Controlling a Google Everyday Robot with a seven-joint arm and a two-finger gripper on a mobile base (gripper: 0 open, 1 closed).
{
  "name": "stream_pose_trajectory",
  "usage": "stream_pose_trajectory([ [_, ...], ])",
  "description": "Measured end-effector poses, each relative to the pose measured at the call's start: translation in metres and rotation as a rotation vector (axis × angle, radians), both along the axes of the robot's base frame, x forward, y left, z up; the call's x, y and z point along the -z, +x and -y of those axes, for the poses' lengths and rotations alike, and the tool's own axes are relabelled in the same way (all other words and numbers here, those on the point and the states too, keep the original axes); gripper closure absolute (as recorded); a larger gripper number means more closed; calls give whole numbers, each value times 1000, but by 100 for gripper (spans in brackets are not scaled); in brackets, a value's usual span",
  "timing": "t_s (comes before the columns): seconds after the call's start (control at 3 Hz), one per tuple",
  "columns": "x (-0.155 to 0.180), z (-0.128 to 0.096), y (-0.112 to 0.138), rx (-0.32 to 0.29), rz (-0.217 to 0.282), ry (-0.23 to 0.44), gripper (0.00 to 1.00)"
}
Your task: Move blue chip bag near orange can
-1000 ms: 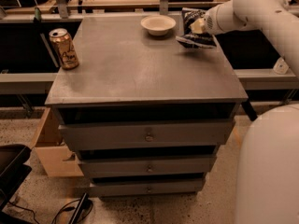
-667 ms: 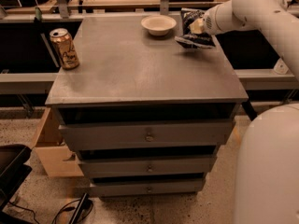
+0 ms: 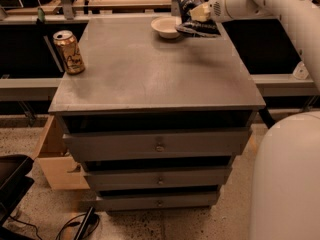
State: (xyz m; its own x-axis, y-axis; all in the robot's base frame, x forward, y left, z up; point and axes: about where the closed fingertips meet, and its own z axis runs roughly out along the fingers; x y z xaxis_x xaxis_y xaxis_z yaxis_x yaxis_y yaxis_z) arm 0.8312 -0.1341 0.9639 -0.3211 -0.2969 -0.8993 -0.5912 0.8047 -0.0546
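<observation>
The blue chip bag point(image 3: 199, 25), dark blue crumpled foil with white markings, hangs at the far right of the cabinet top, just right of the white bowl point(image 3: 164, 26). My gripper point(image 3: 199, 12) is shut on the bag and holds it slightly above the surface; the white arm reaches in from the upper right. The orange can point(image 3: 69, 52), golden with a silver top and dark script, stands upright near the cabinet top's left edge, far from the bag.
The grey cabinet top point(image 3: 150, 69) sits over three drawers point(image 3: 159, 145). A wooden box point(image 3: 55, 159) lies on the floor at the left. My white base point(image 3: 287, 179) fills the lower right. Benches run behind the cabinet.
My gripper has lifted the blue chip bag off the cabinet top and carried it a little left, toward the white bowl. The can and bowl have not moved.
</observation>
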Motion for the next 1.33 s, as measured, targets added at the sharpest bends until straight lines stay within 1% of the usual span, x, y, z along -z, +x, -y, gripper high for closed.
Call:
stream_pose_trajectory([
  [0.33, -20, -43, -16, -144, 38, 9, 100],
  [0.67, -33, -85, -44, -297, 73, 7, 100],
  [1.0, -41, -120, -78, -471, 92, 23, 100],
  [1.33, -41, -120, -78, -471, 92, 23, 100],
])
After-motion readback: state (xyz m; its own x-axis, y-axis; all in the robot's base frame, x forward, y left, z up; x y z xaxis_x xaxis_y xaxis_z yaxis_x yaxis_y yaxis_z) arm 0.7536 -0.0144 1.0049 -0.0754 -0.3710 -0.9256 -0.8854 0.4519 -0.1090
